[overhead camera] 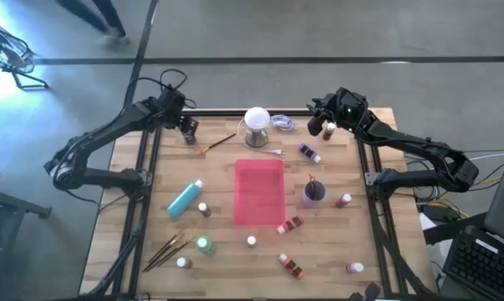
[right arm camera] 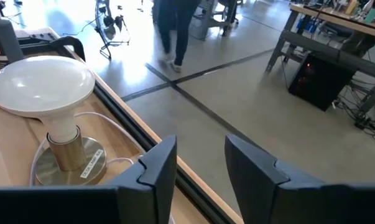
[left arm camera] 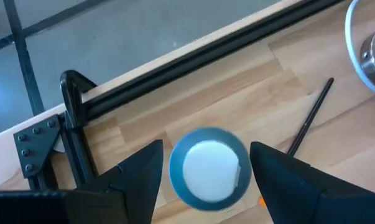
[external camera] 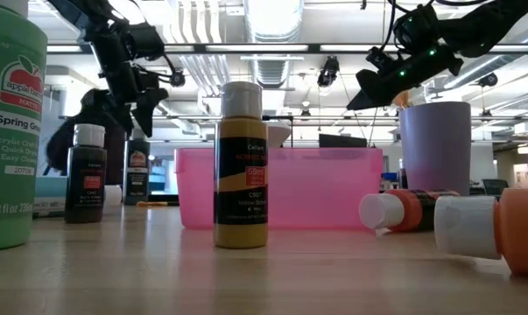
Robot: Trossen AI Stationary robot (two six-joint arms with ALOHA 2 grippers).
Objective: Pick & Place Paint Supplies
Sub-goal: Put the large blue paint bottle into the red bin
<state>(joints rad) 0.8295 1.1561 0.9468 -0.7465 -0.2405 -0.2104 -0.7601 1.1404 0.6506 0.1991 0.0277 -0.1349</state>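
Jaws parted on both arms: the left gripper (overhead camera: 187, 131) hovers at the table's far left with its dark fingers (left arm camera: 137, 171) spread either side of a white-capped bottle (left arm camera: 207, 167) seen from above, not closed on it, while the right gripper (overhead camera: 328, 127) hangs raised at the far right corner, a brown bottle (overhead camera: 329, 130) showing at its tip in the overhead view, though whether it is held cannot be told. Readable print is scarce: a large green bottle (external camera: 10, 122) at the low camera's edge carries an apple logo and the words "Spring Green", and a mustard-yellow bottle (external camera: 241, 166) bears a red-and-black label too small to read. Small round plastic bottles lie scattered across the pale wooden table (overhead camera: 343, 242) around a translucent pink rectangular tray (overhead camera: 259, 191); a teal bottle (overhead camera: 185, 198) lies tilted, and thin brown-handled brushes (overhead camera: 168, 247) rest near the front left.
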